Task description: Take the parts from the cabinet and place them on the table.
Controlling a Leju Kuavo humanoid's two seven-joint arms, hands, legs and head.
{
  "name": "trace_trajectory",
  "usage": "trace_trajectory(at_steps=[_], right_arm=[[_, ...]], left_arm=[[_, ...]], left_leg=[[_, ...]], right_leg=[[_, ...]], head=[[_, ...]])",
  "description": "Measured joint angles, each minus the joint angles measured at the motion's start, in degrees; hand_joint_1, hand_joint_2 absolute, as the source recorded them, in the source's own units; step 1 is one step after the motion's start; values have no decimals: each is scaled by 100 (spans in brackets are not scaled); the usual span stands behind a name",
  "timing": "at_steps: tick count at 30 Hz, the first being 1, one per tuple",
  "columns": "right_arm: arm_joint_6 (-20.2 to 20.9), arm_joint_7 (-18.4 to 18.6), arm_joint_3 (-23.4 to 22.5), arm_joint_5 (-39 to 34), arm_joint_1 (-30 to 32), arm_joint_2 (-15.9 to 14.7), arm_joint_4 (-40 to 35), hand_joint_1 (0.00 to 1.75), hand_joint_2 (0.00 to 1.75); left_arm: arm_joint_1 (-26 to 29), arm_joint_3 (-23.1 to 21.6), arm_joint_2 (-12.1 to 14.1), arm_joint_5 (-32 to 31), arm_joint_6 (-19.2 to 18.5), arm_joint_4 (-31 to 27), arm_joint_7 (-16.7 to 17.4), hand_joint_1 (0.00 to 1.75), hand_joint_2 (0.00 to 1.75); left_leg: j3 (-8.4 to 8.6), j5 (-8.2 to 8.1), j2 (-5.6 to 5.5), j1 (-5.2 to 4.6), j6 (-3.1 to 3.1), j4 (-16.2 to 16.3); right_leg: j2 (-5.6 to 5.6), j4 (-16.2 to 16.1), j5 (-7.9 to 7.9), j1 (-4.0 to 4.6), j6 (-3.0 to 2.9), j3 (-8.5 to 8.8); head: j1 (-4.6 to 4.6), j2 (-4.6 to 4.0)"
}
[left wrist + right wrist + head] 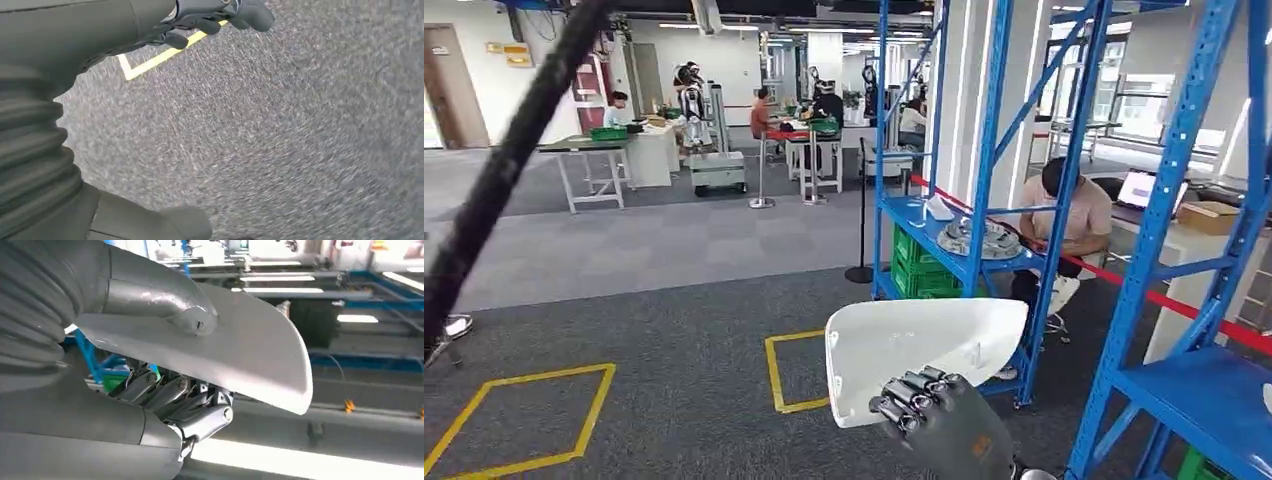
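**White part held up in the right hand**

Right hand low in the head view, at about 6 o'clock, gripping a white part. Dark fingers curled up against the near side of the part. Part wide and smooth, rounded at one end, held up off the floor. In the right wrist view, thick grey thumb pressed on top of the white part and the fingers tucked under it.

Left hand over the grey carpet, holding nothing. Fingers bent in a bit but apart, not closed tight. Yellow tape line on the carpet near the fingertips.

Blue rack at about 1 o'clock from the held part, close beside it. On its shelf, a round metal part and a small white piece. Green crates under that shelf. Second blue rack at 3 o'clock. Red tape stretched behind the racks.

Person in a light shirt sitting behind the first rack. Yellow squares taped on the carpet at 9 o'clock. Far back at 11 o'clock, a desk with more people seated nearby.
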Motion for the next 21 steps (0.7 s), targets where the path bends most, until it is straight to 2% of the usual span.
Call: trace_trajectory(at_steps=[4, 5, 6, 7, 8, 9, 11, 12, 13, 14, 15, 16, 17, 18, 19, 20, 21], right_arm=[[0, 0, 0, 0, 2, 0, 0, 161, 175], [0, 2, 0, 0, 6, -4, 9, 161, 175], [0, 11, 0, 0, 25, -7, 37, 161, 175], [-4, 28, 0, 2, 27, -7, 61, 161, 175], [-7, 33, 0, 2, 7, -7, 61, 161, 175], [-7, 33, -2, 0, -1, -13, 66, 161, 175], [-9, 37, -2, 2, -3, -9, 68, 161, 175], [-9, 35, -2, 4, -11, -11, 70, 161, 175], [-11, 35, -2, 7, -26, -9, 68, 161, 175], [-17, 33, 0, 4, -45, 4, 68, 161, 175], [-15, 35, 0, 7, -47, 7, 68, 161, 175], [-24, 35, -2, 0, -56, 2, 68, 161, 175], [-22, 37, -4, 4, -50, 0, 70, 161, 175], [-22, 33, -4, 7, -40, 0, 70, 161, 175], [-22, 33, -4, 7, -35, 0, 70, 161, 175], [-22, 35, -4, 9, -34, 0, 70, 161, 175], [-24, 33, -9, 20, -35, -4, 68, 161, 175]], left_arm=[[-3, 0, 0, 0, 0, 0, 0, 0, 175], [-10, 0, -5, 2, -2, 0, -9, 0, 175], [-30, 0, -11, 2, -13, 0, -15, 0, 175], [-33, 2, -29, 2, -18, 0, -13, 0, 175], [-41, 2, -40, 2, -20, 0, -15, 0, 175], [-47, 2, -40, 2, -20, 0, -15, 0, 175], [-60, 2, -42, 2, -20, -2, -15, 0, 175], [-50, 4, -42, 2, -22, 0, -15, 0, 175], [-37, 4, -40, 2, -22, 0, -15, 0, 175], [-34, 4, -37, 2, -22, 2, -13, 0, 175], [-39, 4, -48, 2, -26, 4, -15, 0, 175], [-64, 4, -55, 2, -31, 2, -16, 0, 175], [-79, 4, -55, 2, -26, 2, -9, 0, 175], [-83, 4, -57, 2, 5, 2, 11, 0, 175], [-82, 4, -62, -2, 46, 2, 46, 0, 175], [-74, 4, -64, -17, 81, 2, 70, 0, 175], [-70, 4, -64, -35, 94, 2, 70, 0, 175]], left_leg=[[-1, 1, -11, 0, 1, 1], [-3, 1, -32, 0, 3, 2], [-13, 1, -134, -1, 3, 14], [-15, -6, -350, 7, -11, 53], [-19, -18, -456, 20, -43, 88], [-48, -23, -507, 21, -85, 109], [-92, -6, -612, 17, -170, 103], [-92, 18, -664, 37, -217, 61], [-123, 36, -717, 41, -269, 38], [-143, 28, -642, 42, -274, 76], [-204, -75, -308, 12, -279, 206], [-376, -305, -105, 12, -300, 567], [-595, -543, -25, 17, -317, 1039], [-809, -739, -1, 18, -328, 1511], [-940, -822, 3, 18, -332, 1812], [-942, -778, 6, 18, -329, 1839], [-816, -628, 18, 17, -317, 1623]], right_leg=[[7, 60, -22, -1, 2, -32], [17, 177, -64, -2, 5, -91], [40, 644, -182, -4, 12, -354], [70, 85, 335, -26, 2, -182], [218, -740, 728, -57, -1, 204], [500, -1009, 671, -91, 17, 322], [374, -1037, 705, -39, -20, 309], [336, -1036, 703, -4, -65, 309], [278, -1061, 729, -17, -112, 342], [202, -1125, 773, -50, -172, 358], [141, -1145, 782, -39, -213, 375], [75, -1148, 784, -23, -247, 376], [-1, -1145, 779, -6, -255, 370], [-80, -1144, 774, 4, -263, 365], [-149, -1143, 772, 16, -267, 363], [-214, -1143, 771, 23, -268, 364], [-277, -1141, 768, 31, -268, 365]], head=[[0, 0], [0, 0], [2, 0], [9, 0], [9, 0], [6, 0], [-7, 0], [-2, 0], [4, 0], [-5, 0], [-9, 0], [-18, 0], [-20, 0], [-20, 0], [-22, 0], [-22, 0], [-22, 0]])
